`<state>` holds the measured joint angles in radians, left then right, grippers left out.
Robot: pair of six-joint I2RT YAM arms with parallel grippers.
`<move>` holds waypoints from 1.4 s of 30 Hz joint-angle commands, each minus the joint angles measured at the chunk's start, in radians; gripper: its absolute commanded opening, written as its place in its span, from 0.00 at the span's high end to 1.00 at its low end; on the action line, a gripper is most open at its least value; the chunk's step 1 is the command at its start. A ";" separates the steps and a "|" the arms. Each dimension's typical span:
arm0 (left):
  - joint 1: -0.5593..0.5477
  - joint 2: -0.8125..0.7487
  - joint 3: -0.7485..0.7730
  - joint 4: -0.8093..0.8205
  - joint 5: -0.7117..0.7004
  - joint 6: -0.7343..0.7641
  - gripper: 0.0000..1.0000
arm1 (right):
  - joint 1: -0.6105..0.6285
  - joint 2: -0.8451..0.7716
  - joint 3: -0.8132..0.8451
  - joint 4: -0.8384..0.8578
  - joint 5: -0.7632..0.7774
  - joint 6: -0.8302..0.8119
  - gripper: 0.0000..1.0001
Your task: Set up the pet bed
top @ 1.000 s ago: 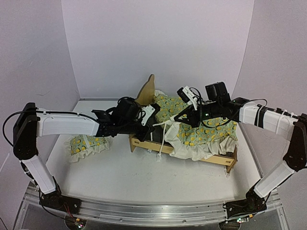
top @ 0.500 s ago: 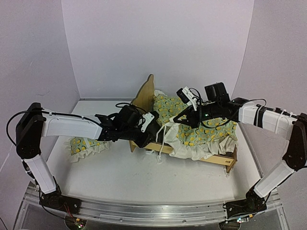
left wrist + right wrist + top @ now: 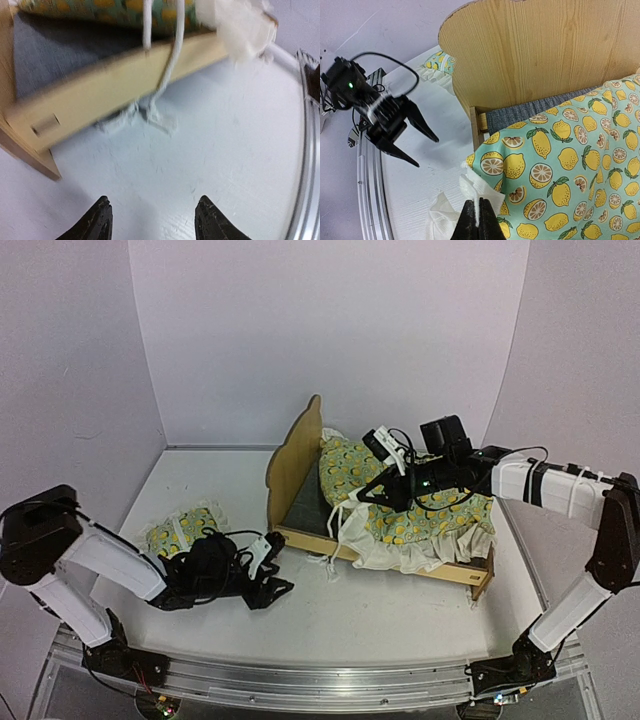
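Fingertips of the right gripper (image 3: pixel 479 207) pinch shut on the quilt's (image 3: pixel 560 165) soft white ruffle (image 3: pixel 440 217); the left gripper (image 3: pixel 152 220) gapes partway, empty, low over the matte white table (image 3: pixel 400 612). Pale lilac walls (image 3: pixel 330 330) enclose it. The pet bed (image 3: pixel 300 538), light plywood with lobed headboard (image 3: pixel 535 60) and grey felt base (image 3: pixel 530 112), stands mid-table under the lemon-print quilt.

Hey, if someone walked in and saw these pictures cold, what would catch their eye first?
The light plywood pet bed with its rounded headboard stands right of centre, a green lemon-print quilt with white ruffle draped over it. The right gripper pinches that ruffle near the headboard, while the left gripper hangs open, low over the white table in front. A small matching pillow lies at the left.
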<state>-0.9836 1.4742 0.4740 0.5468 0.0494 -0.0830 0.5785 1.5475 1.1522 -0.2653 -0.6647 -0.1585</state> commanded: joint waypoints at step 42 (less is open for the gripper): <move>0.003 0.612 0.218 0.417 -0.121 0.234 1.00 | 0.026 0.008 0.091 0.001 -0.001 0.019 1.00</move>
<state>-0.9699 2.1700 0.7639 1.0592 -0.0776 0.1574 0.5865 1.5524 1.1923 -0.2806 -0.6647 -0.1516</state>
